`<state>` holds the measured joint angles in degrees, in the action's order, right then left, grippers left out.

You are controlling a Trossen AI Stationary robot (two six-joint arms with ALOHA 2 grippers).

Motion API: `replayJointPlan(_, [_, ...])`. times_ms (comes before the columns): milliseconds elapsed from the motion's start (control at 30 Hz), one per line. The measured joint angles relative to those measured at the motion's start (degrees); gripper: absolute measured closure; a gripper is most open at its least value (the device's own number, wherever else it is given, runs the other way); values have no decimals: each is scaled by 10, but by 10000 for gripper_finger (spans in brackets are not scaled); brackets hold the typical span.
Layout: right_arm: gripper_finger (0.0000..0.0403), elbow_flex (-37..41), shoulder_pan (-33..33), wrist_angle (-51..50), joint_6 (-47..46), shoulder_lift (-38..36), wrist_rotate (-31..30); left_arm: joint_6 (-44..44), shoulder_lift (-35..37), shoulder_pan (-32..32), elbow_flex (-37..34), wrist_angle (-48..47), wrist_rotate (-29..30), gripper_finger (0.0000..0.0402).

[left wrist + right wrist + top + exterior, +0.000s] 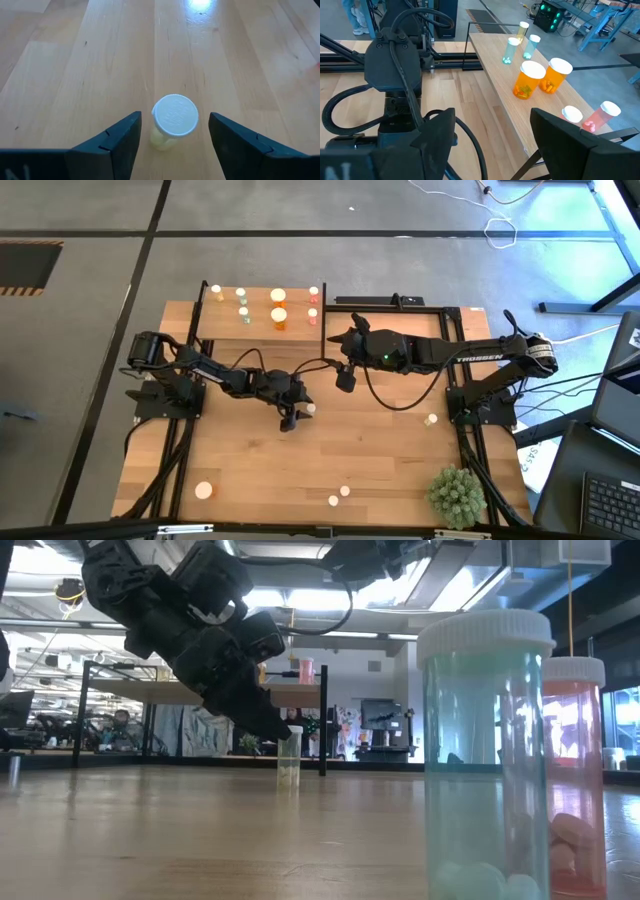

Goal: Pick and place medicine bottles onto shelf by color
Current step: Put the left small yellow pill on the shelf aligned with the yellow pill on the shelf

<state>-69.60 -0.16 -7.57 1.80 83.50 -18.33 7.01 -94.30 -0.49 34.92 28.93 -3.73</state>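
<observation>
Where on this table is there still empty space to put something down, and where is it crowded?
The widest bare wood lies between the left claw and the bottles along the near edge, left of the spiky plant. The shelf has free board in front of its bottles. The middle is crowded: both claws, the right claw included, and a pale bottle between the left one's open fingers.

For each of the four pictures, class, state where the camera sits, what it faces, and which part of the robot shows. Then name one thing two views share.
High view: above the table, looking straight down; both arms, the shelf at the far edge.
Low view: at tabletop height, looking level across; the left gripper comes down from above.
Left wrist view: on the left arm, looking down past its open fingers at a pale yellow bottle.
Right wrist view: on the right arm, open fingers low, facing the shelf's orange bottles.
Shared: the pale yellow bottle also stands in the low view.
</observation>
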Motion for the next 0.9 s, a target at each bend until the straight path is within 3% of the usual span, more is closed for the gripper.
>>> replayJointPlan(500, [142,0,0,0,0,0,0,-1,0,0,0,0,0,249])
replayJointPlan(900, [142,0,0,0,0,0,0,2,0,0,0,0,1,286])
